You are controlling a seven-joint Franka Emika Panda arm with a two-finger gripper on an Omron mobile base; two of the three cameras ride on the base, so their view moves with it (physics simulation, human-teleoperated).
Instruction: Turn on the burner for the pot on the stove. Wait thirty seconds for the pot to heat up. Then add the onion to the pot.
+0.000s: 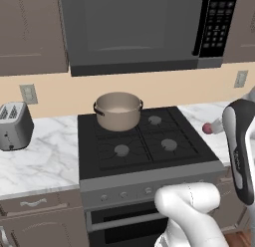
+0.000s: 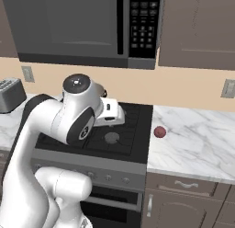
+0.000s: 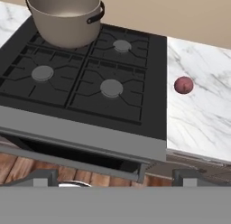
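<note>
The tan pot (image 1: 118, 110) stands on the back left quadrant of the black stove (image 1: 144, 164) and hides the burner beneath it. In the hand view the pot (image 3: 65, 15) is at the top left. The dark-red onion (image 1: 207, 128) lies on the marble counter just right of the stove, seen too as the onion (image 2: 159, 132) and the onion (image 3: 183, 85). My gripper (image 3: 115, 178) is open and holds nothing, its fingertips (image 3: 38, 178) wide apart. It hovers in front of the stove's front edge, well short of the pot and the onion.
A row of small grey knobs (image 1: 124, 193) runs along the stove front above the oven door. A microwave (image 1: 134, 27) hangs over the cooktop. A toaster (image 1: 14, 125) stands on the left counter. The three other burners (image 3: 111, 87) carry nothing.
</note>
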